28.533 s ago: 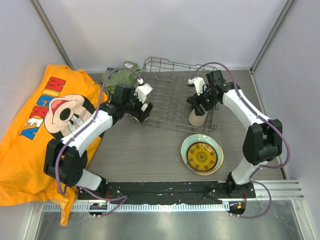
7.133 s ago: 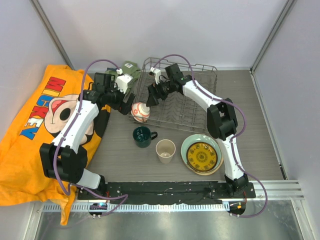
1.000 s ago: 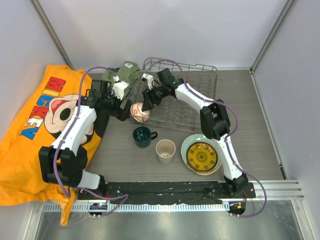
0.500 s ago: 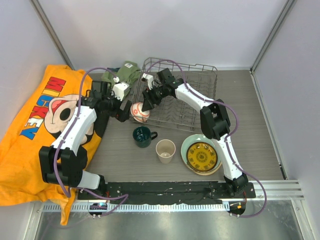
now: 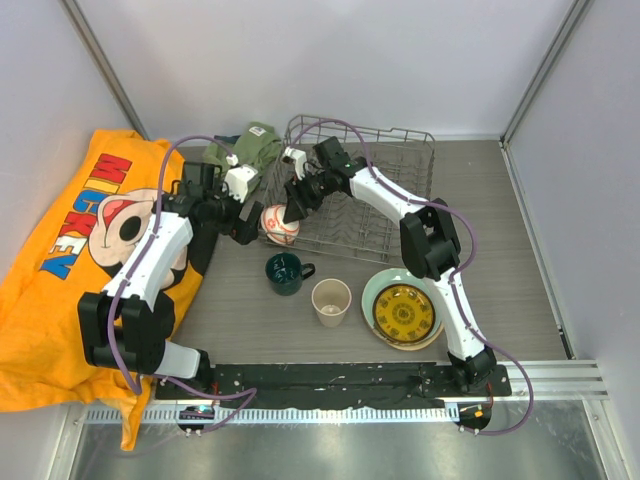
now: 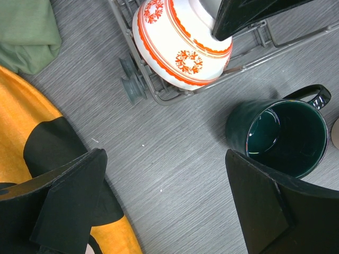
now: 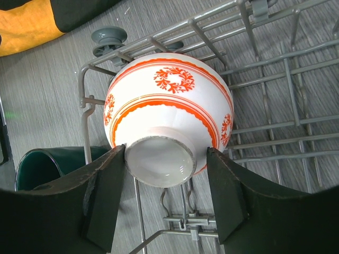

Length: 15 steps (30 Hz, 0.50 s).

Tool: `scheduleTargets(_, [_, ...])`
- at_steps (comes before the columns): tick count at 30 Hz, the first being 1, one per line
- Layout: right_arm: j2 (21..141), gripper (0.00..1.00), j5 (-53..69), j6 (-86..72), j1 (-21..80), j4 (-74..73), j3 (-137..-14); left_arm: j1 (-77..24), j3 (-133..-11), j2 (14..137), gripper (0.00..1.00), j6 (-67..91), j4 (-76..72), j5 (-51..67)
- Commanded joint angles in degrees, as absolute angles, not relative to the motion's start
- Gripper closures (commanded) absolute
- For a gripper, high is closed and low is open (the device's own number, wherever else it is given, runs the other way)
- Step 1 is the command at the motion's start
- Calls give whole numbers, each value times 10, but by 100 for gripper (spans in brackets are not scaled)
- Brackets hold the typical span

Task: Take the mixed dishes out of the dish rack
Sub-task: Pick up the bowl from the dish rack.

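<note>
A small white bowl with red-orange patterns lies tilted on its side on the near-left corner of the grey wire dish rack. My right gripper is closing on its foot, one finger on each side. My left gripper hangs open over bare table, left of the dark teal mug. The beige cup stands beside the mug. A yellow patterned plate lies stacked on a pale green plate.
An orange Mickey shirt covers the table's left side. A green cloth lies behind the rack's left end. Grey walls close in the back and both sides.
Over the last second nothing visibly moves. Compared with the oldest frame, the mug and the cup now stand on the table, and the right arm has crossed to the rack's left end.
</note>
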<state>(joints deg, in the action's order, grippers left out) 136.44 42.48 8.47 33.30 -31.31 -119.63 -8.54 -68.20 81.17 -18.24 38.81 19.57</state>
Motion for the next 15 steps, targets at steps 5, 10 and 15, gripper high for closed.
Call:
scheduleTargets(5, [1354,48,439,84,352,-311,-1194,-80,-679,802,0,-185,374,210])
scheduleTargets(10, [1348,52,436,88,352,-313,-1189,-78,-679,801,0,-185,373,211])
scheduleTargets(15, [1332,60,429,96,352,-315,-1175,-77,-680,800,0,-184,372,214])
